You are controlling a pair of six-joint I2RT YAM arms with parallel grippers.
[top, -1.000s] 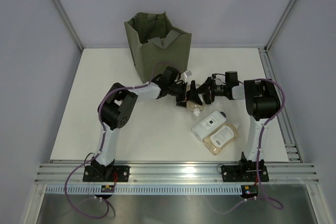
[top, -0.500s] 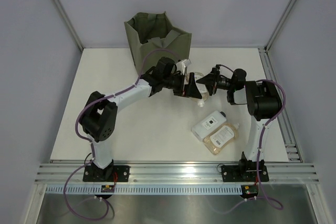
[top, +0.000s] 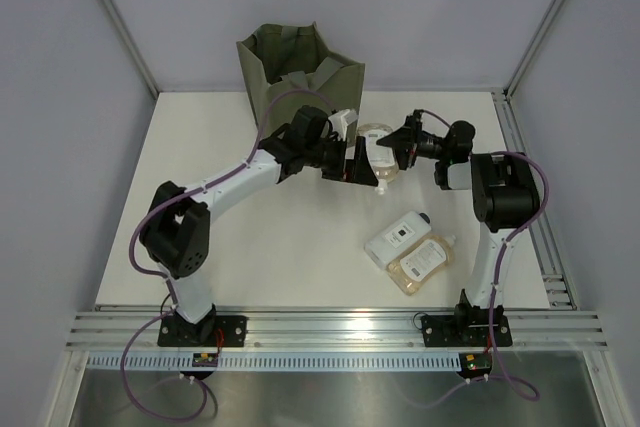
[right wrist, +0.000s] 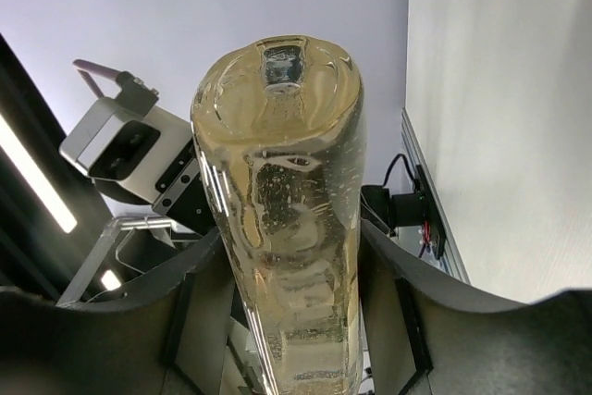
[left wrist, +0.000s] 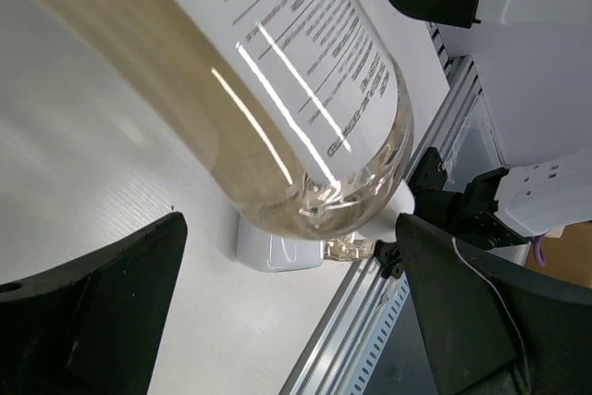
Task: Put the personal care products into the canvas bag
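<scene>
A clear amber-liquid bottle [top: 377,137] with a white label is held off the table, just right of the olive-grey canvas bag [top: 300,72]. My right gripper [top: 400,143] is shut on it, and in the right wrist view [right wrist: 291,233] both fingers press its sides [right wrist: 282,164]. My left gripper [top: 367,165] is open, its fingers [left wrist: 102,302] spread wide beside the same bottle [left wrist: 277,90]. A flat white bottle [top: 397,236] and another amber bottle [top: 425,261] lie on the table at the front right. The other products are out of view.
The bag stands upright at the table's far edge, mouth open. The white table [top: 250,247] has metal rails [top: 520,147] along its right and front edges. In the left wrist view the white bottle [left wrist: 277,249] lies below the held bottle.
The amber bottle has risen from the table and moved away from me, toward the bag. Both grippers moved with it, and the left arm has stretched out.
</scene>
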